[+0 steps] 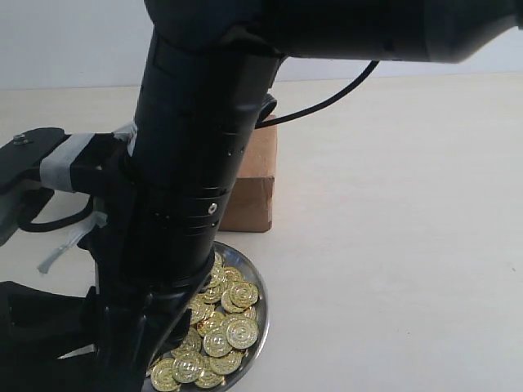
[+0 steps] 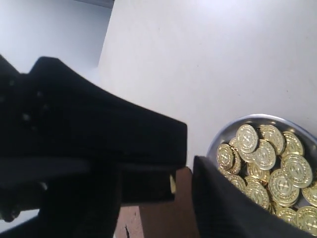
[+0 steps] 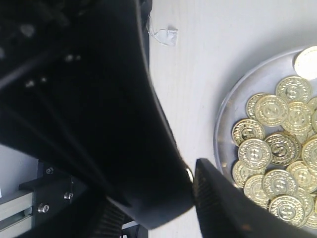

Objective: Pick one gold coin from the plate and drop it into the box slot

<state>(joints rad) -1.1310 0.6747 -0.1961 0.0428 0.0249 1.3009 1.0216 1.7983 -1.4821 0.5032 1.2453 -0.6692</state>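
right gripper (image 3: 192, 179) pinching a gold coin (image 3: 188, 173) by its rim only, lower middle of frame; liable to slip before reaching the half-hidden box (image 1: 255, 180). left gripper (image 2: 189, 171): cannot tell.

pale table (image 1: 409, 204) w/ box (image 1: 255, 184) & plate (image 1: 263, 304) on it.

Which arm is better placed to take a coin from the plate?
Probably the right: its gripper is just beside the plate, coins close. The left gripper faces the box, the plate farther off.
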